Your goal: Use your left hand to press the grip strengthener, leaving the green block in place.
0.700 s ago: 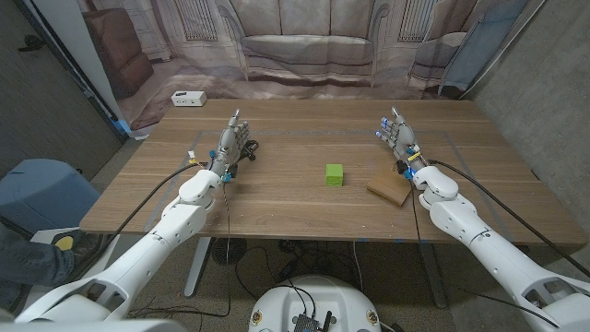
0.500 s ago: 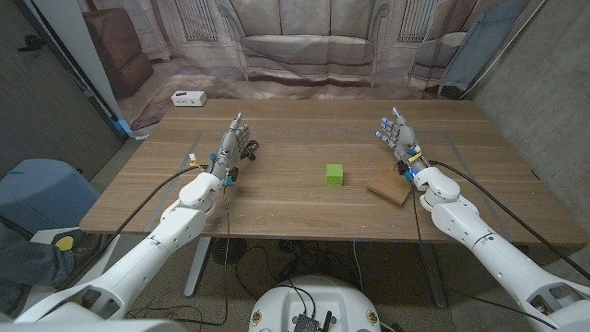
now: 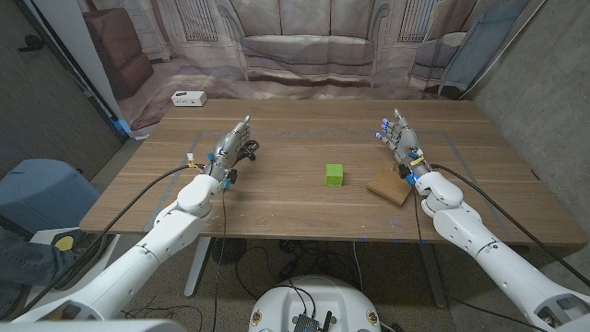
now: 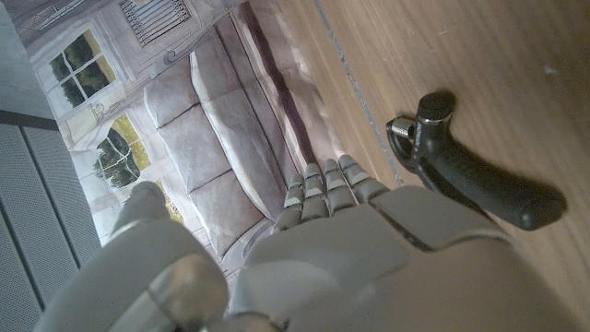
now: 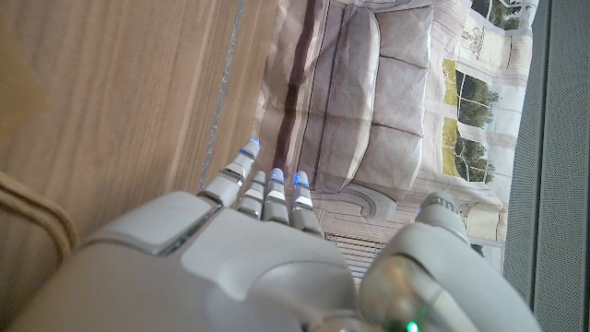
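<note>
Two robot hands stand over the long wooden desk [image 3: 277, 198], and the step in hand looks like the approach: the left robot hand [image 3: 232, 144] hangs just above and beside the black grip strengthener [image 3: 241, 153], a slim tool with matte, rubbery-looking curved handles joined at a small metal bolt or spring end, seen best in the left wrist view [image 4: 470, 180]. That hand is unladen, its pale grey, hard-shelled fingers [image 4: 327, 189] held fairly straight and close together, reaching past the tool and, as far as the views show, not yet closed on it. The small green cube-shaped block [image 3: 334, 174], smooth and sharp-edged, sits well to the robot's right of the strengthener, apart from both arms, so it seems safe where it is. Farther right of the strengthener, beyond the block, a flat tan wooden slab [image 3: 390, 191] lies near the right robot hand [image 3: 398, 136], which holds nothing, its fingers extended upward with blue-lit tips [image 5: 273, 197]. The next move probably calls for the left fingers to settle across both handles and squeeze them together, keeping the arm's sweep on the strengthener's own side. The desk's grain looks smooth, so the tool may slide when pushed.
</note>
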